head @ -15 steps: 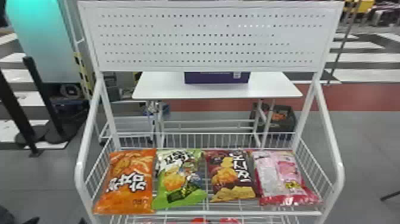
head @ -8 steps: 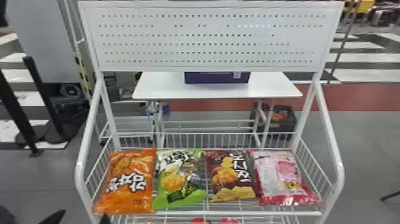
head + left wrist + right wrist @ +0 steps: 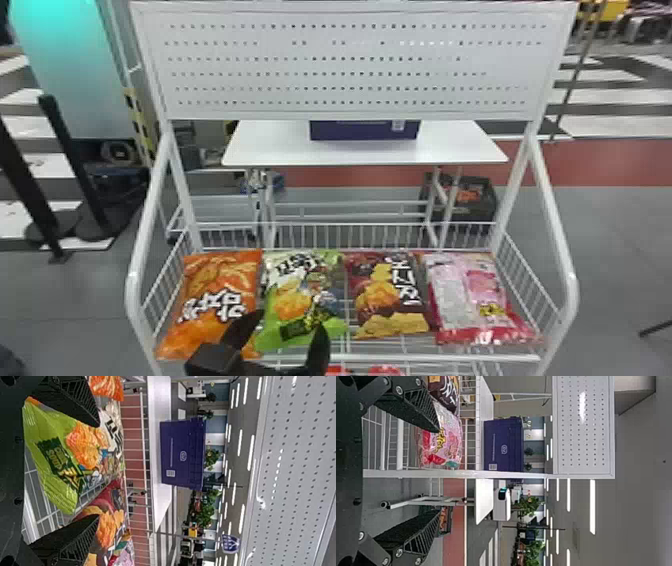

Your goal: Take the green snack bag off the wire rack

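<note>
the white wire rack (image 3: 500, 358) stands ahead of the jaws, with the white table (image 3: 270, 150) and purple box (image 3: 360, 131) beyond. on its shelf the green snack bag (image 3: 300, 300) faces the gap between the spread, empty jaws of the left gripper (image 3: 290, 319), orange bag (image 3: 215, 285) and brown bag (image 3: 390, 295) flanking it. the right gripper (image 3: 439, 471) has parted, empty jaws too, the pink bag (image 3: 441, 447) ahead.

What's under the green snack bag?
The green snack bag rests on the wire rack; white bars show beside it, but anything directly beneath the bag is covered.
</note>
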